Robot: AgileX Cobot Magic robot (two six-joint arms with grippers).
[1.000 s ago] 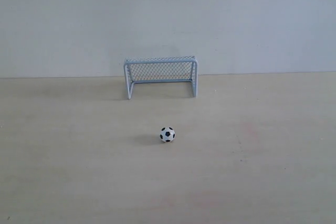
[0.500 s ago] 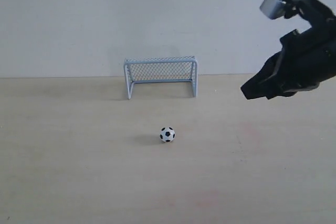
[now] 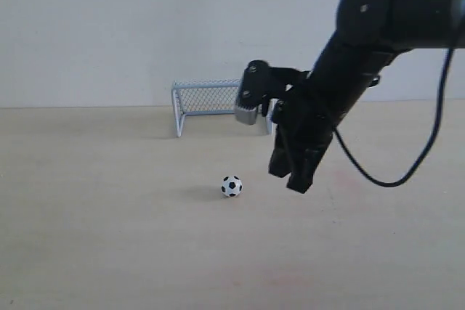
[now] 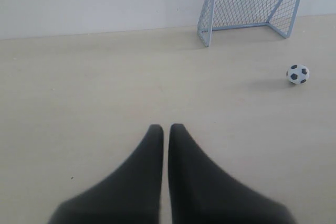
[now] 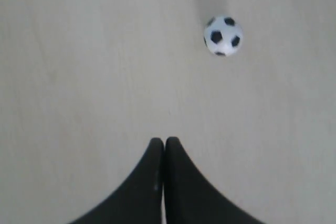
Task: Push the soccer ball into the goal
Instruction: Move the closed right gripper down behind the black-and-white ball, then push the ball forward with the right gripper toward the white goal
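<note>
Exterior view, soccer ball (image 3: 232,186) outside goal (image 3: 211,97), well apart

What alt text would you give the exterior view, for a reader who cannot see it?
A black robot arm reaches in from the upper right, its right tool pointing down beside a tiny soccer ball, not touching it. Behind them, a small netted goal stands near a white wall on a pale table.
</note>
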